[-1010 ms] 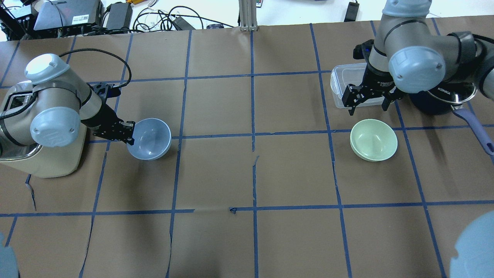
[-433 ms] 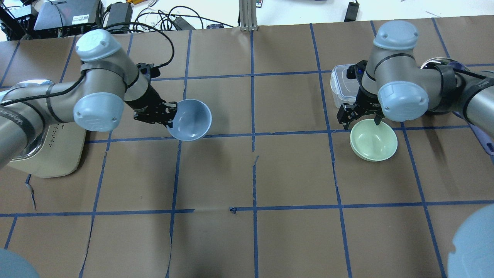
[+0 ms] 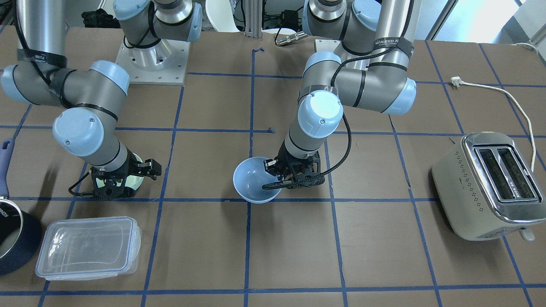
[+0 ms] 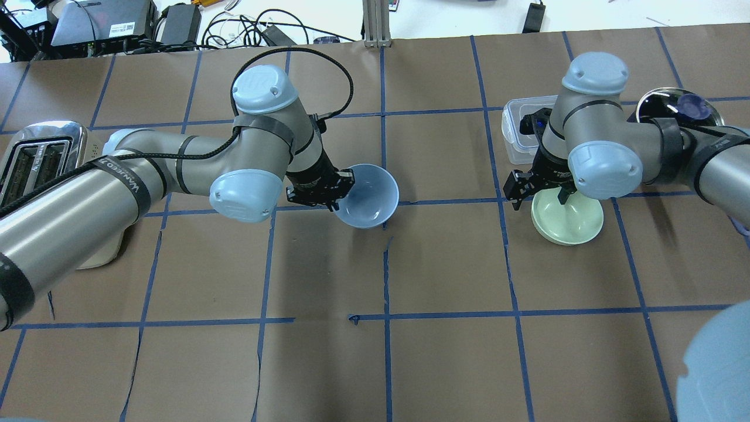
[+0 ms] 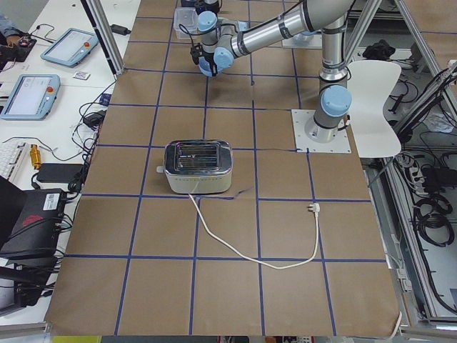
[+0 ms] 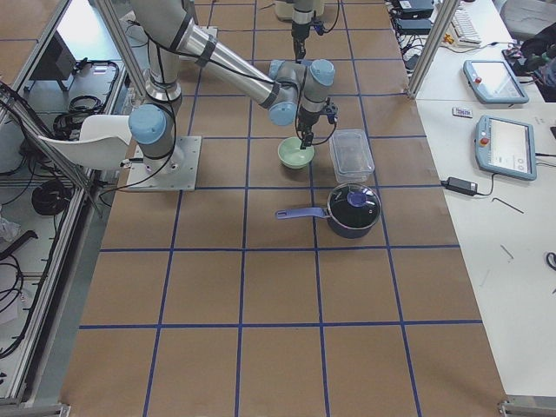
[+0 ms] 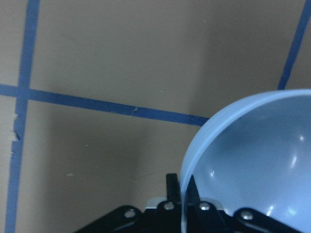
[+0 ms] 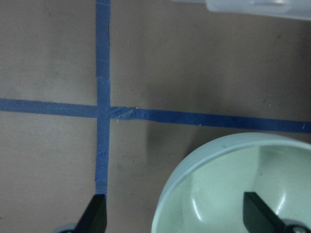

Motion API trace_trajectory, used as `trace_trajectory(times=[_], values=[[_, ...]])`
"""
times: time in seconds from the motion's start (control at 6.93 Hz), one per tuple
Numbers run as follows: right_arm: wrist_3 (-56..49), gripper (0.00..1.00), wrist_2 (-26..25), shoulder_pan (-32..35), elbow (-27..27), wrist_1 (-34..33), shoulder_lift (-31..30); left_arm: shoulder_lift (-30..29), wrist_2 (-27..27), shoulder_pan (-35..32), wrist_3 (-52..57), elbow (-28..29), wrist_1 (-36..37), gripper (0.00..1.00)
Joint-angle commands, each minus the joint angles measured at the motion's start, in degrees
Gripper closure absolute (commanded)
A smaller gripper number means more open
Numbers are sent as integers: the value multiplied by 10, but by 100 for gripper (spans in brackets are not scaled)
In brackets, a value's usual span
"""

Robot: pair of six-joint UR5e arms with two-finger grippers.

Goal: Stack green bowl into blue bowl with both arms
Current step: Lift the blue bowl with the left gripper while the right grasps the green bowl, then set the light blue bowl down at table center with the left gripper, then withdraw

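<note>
My left gripper [image 4: 344,189] is shut on the rim of the blue bowl [image 4: 370,196] and holds it tilted near the table's middle. It also shows in the front view [image 3: 253,179] and in the left wrist view [image 7: 257,160], where the rim sits pinched between the fingers. The green bowl [image 4: 571,225] rests on the table at the right. My right gripper [image 4: 539,192] is open and low over its left rim. In the right wrist view one fingertip [image 8: 257,213] is inside the green bowl [image 8: 228,184] and the other fingertip [image 8: 97,213] outside.
A toaster [image 4: 41,152] stands at the left edge, its cord [image 3: 512,98] trailing behind. A clear lidded container [image 4: 518,132] and a dark blue saucepan [image 4: 674,105] stand just beyond the green bowl, close to my right arm.
My left arm has carried the blue bowl right, from beside the toaster to the table's middle. My right gripper has come down from above the container onto the green bowl's rim, still open.
</note>
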Motion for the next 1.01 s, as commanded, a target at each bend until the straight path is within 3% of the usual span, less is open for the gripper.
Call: trace_trajectory(times=[0.0,0.14,0.29,0.43,0.87], values=[[7,35,-4,-3,11,-6,1,-13,-5,-12,-14,-1,4,100],[14,77,-5,-4,11,-6,1,-18,-17,-12,-14,0,4,100],[13,100,-6,-4,10,-6,1,-23,-27,-12,-15,0,4,93],[14,100,-11,-3,7,-5,-1,-24,-25,-12,-17,1,4,55],[62,100,-21,2,-46,30,-18,2,-9,0,-5,71,-35,34]])
